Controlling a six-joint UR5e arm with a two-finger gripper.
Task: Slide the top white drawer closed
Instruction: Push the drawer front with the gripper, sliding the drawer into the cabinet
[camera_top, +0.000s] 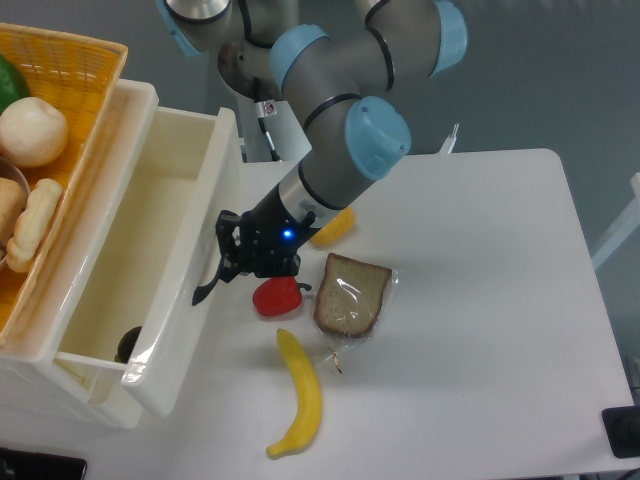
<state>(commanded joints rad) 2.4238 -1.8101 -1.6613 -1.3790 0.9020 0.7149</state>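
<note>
— Jaws first: where are they, and are they spread or pinching?

— The gripper (228, 270) is pressed up against the front of the top white drawer (150, 250), right at its top edge. Whether the jaws are spread or closed I cannot tell; the black parts merge together from this angle.

— And the drawer itself?

— It sticks out from the cabinet at the table's left edge, still partly open, with a small dark round object (128, 343) lying in its near corner. An orange basket (45, 150) of food sits on top of the cabinet behind it.

— How do you expect it to handle?

— A stiff, glossy plastic box, probably light for its bulk, and it should run easily on its slides. The smooth front is likely slippery, so a push off-centre could skid or skew the drawer. The plain front panel looks like the sensible contact point, pushing straight toward the cabinet.

— Anything in the way?

— The red pepper (277, 296), the bagged bread slice (351, 295), the banana (300, 393) and a yellow piece (333, 226) partly hidden under the arm lie on the table just right of the drawer front, on the arm's side rather than in the drawer's path.
</note>
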